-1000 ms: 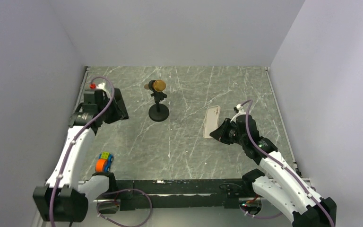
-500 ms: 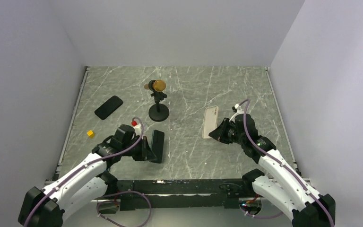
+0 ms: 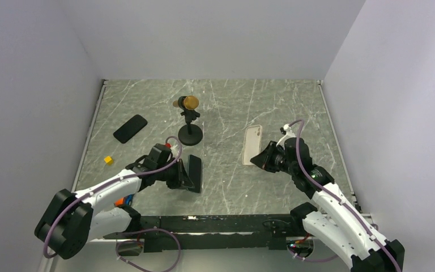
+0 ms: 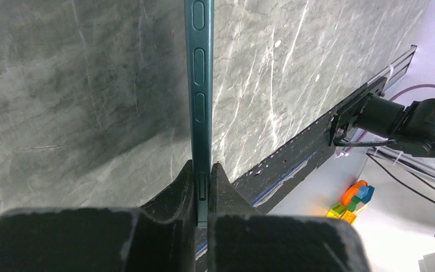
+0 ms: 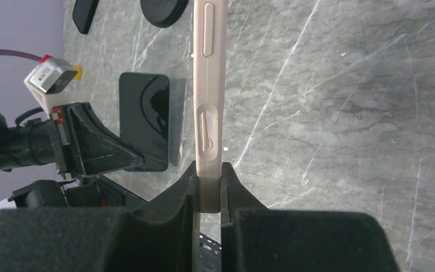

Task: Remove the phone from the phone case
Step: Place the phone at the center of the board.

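Observation:
My left gripper [image 3: 186,174] is shut on a dark teal phone [image 3: 194,173] and holds it on edge above the front middle of the table. In the left wrist view the phone's side with buttons [image 4: 202,102] runs straight out from between the closed fingers [image 4: 203,173]. My right gripper [image 3: 262,157] is shut on the near end of a beige phone case [image 3: 252,144]. The case [image 5: 210,85] shows edge-on in the right wrist view, pinched at the tips [image 5: 208,173]. Phone and case are apart; the phone's dark face [image 5: 144,122] shows left of the case.
A black desk microphone stand with a gold head [image 3: 190,123] stands at the back middle. A black phone-like slab [image 3: 130,128] lies at the back left, with a small yellow block [image 3: 108,160] nearer. A colourful toy [image 3: 126,199] sits by the left arm's base.
My left arm has swung from the back left to the front middle and now holds the dark phone there. The black slab and yellow block now show. The right arm has barely moved.

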You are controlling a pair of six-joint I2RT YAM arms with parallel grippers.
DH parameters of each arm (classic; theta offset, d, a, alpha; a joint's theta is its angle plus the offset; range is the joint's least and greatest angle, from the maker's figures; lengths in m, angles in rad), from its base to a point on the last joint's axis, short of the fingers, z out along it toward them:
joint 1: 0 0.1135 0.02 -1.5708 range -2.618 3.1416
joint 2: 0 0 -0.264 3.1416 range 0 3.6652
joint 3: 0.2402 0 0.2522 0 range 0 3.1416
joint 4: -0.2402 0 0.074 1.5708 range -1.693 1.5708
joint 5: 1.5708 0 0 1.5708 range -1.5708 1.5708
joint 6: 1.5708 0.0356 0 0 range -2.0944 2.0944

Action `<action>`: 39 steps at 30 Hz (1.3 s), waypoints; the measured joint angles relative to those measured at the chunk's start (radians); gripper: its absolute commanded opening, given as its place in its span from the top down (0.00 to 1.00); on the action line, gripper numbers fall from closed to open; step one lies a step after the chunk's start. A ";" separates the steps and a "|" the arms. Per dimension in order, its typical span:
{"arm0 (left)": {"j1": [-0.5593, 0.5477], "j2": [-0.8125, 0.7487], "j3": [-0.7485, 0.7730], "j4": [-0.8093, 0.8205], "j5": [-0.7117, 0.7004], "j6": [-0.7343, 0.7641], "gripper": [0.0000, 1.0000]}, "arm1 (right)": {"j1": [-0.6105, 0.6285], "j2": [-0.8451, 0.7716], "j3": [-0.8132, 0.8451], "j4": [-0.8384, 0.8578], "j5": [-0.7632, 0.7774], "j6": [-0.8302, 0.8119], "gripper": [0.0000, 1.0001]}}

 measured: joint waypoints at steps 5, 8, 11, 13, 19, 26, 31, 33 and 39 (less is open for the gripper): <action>0.002 0.053 0.000 0.042 0.004 -0.034 1.00 | 0.000 -0.008 0.005 -0.001 0.008 0.000 1.00; 0.005 0.106 0.000 0.075 0.012 -0.054 0.94 | 0.000 0.002 0.005 -0.001 0.009 0.000 1.00; 0.008 0.138 0.000 0.115 0.032 -0.067 0.83 | 0.000 0.009 0.005 0.000 0.008 0.000 1.00; 0.008 0.144 0.000 0.122 0.031 -0.066 0.75 | 0.000 0.010 0.005 0.000 0.008 0.000 1.00; 0.013 0.136 0.000 0.083 -0.018 -0.039 0.38 | 0.000 0.010 0.004 0.000 0.009 0.000 1.00; 0.014 0.054 0.026 -0.015 -0.093 -0.001 0.01 | 0.000 0.036 0.004 -0.001 0.010 -0.009 1.00; 0.016 -0.065 0.104 -0.183 -0.229 0.060 0.01 | 0.000 0.126 0.004 -0.010 -0.006 -0.031 1.00; 0.018 -0.124 0.158 -0.262 -0.293 0.092 0.01 | 0.000 0.178 0.001 -0.007 -0.043 -0.039 1.00; 0.056 -0.283 0.290 -0.385 -0.396 0.191 0.01 | 0.057 0.265 -0.121 0.142 -0.229 0.003 1.00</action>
